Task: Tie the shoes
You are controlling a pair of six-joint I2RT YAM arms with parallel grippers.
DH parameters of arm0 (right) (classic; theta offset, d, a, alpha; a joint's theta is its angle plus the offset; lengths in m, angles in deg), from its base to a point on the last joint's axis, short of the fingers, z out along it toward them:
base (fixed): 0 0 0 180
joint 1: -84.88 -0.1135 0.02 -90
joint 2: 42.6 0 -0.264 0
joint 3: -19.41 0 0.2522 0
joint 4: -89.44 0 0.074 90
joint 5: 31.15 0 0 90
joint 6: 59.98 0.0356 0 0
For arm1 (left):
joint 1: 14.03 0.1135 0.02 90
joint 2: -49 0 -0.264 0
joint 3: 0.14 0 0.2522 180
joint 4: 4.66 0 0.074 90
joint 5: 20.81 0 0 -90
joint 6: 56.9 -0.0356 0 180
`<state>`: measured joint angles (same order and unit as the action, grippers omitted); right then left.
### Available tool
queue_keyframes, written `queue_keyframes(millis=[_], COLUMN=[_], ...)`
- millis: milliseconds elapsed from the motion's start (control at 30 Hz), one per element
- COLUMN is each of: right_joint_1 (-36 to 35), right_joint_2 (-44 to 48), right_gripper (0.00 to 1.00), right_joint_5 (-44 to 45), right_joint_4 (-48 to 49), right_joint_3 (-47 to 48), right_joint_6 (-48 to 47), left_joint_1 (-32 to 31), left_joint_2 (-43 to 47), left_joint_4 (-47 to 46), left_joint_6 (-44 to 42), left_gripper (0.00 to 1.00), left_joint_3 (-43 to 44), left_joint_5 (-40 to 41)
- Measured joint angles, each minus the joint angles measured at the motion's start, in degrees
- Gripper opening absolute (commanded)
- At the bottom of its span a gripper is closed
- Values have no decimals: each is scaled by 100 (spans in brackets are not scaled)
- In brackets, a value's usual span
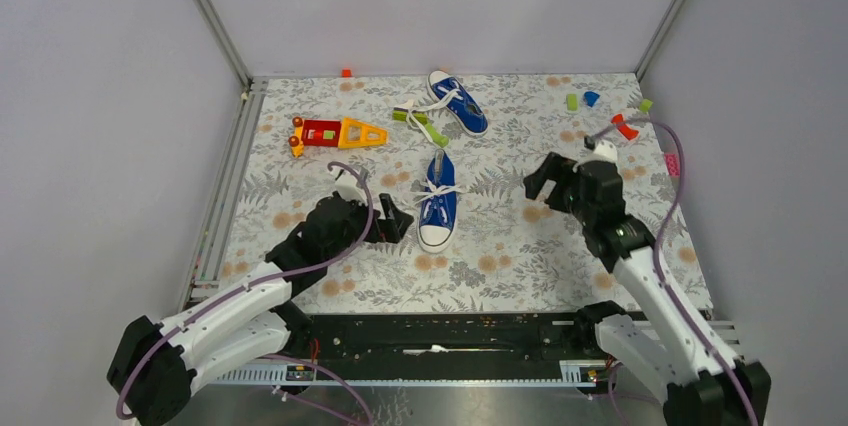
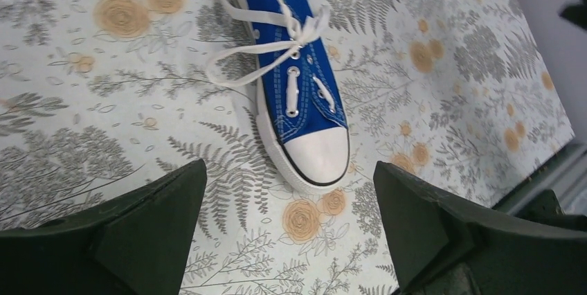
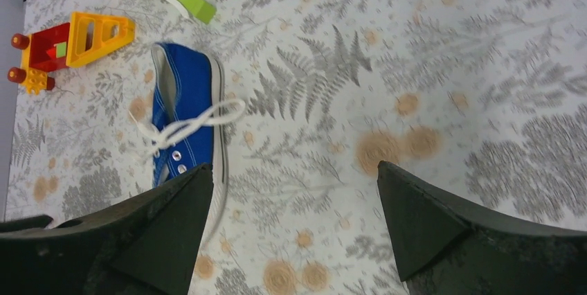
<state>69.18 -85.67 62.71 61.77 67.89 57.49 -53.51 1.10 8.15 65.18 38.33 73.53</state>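
near shoe [image 1: 438,204] mid-tabletop [image 1: 520,256], toe toward the arm bases, laces [image 2: 263,49] tied in a bow | far shoe [image 1: 458,102] near back edge, laces spilled left | left fingers [image 2: 156,222] spread wide, empty, just left of near shoe | right fingers [image 3: 429,226] spread wide, empty, well right of it | toy [image 1: 338,133] back-left

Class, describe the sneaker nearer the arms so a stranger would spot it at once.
Find the middle of the flower-patterned table. There lies a blue sneaker, its white toe cap toward the near edge. Like its twin at the far edge, it has green blocks beside it.
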Motion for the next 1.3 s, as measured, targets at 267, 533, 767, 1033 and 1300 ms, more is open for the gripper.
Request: queue_keyframes(millis=[267, 533, 767, 1033, 1300], right_joint_1=[-2, -39, -111, -225, -284], right_joint_2=[-2986, -5521, -7329, -8566, -9890], right_gripper=[88, 79, 75, 70, 46], right_joint_5=[-7, -35, -31, 52, 435], right_joint_4=[776, 654, -114, -938, -2179], right_joint_3=[2031, 4343, 6441, 7987, 9637], right_joint_6=[-175, -662, -1080, -1305, -1453], left_joint_1=[-271, -1091, -1602, -1687, -1694], left_joint_2=[-328, -664, -1305, -1871, -2011], left_joint_4=[-435, -741, -767, -861, -855], left_joint_6=[-55, -28, 122, 361, 446], left_gripper=[99, 98, 98, 98, 98], left_joint_3=[0, 39, 518, 772, 894], left_joint_5=[-765, -1054, -1040, -1043, -1043])
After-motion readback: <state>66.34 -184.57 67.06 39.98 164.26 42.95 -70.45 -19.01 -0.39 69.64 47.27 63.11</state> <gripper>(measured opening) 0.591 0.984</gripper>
